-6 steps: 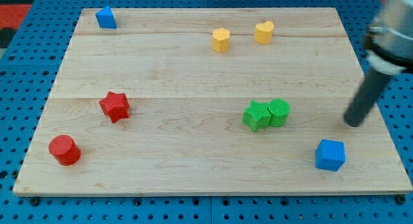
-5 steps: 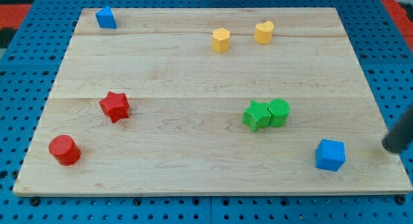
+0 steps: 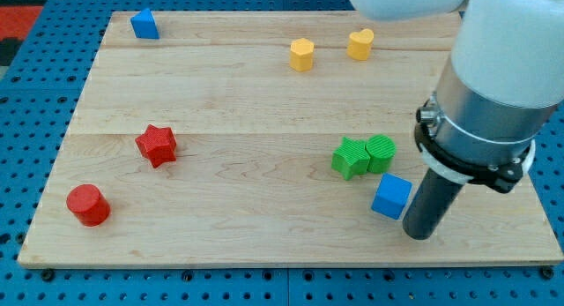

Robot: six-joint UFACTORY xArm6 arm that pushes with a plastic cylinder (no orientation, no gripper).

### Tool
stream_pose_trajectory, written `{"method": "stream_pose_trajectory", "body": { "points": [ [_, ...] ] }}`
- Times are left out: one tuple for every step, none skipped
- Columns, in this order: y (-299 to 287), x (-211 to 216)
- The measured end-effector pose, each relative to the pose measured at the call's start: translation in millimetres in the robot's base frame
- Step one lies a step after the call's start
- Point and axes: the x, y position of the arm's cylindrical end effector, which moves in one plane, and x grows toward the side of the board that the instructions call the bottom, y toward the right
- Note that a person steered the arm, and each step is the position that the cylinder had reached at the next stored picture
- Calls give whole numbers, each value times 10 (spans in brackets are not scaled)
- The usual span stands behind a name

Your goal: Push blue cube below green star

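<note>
My tip (a bare rod, no gripper to open or close) sits just right of the light, rigid blue cube, best pushed squarely on its right face toward below the green star.

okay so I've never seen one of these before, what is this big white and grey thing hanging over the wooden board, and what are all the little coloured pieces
That is a robot arm. It has no hand, only a straight dark rod; its lower end, my tip, slides on the wooden board and pushes blocks. One camera looks down at the board. The tip sits right beside the blue cube, on its right in the view. That cube lies just below and right of the green star, which touches a second green block. Also there: two yellow blocks at the top, a small blue block top left, a red star and a red cylinder. Nothing is held.
</note>
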Motion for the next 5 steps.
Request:
{"method": "stream_pose_trajectory", "body": {
  "points": [
    [20,0],
    [20,3],
    [523,-1],
    [538,-128],
    [45,-133]
  ]
}}
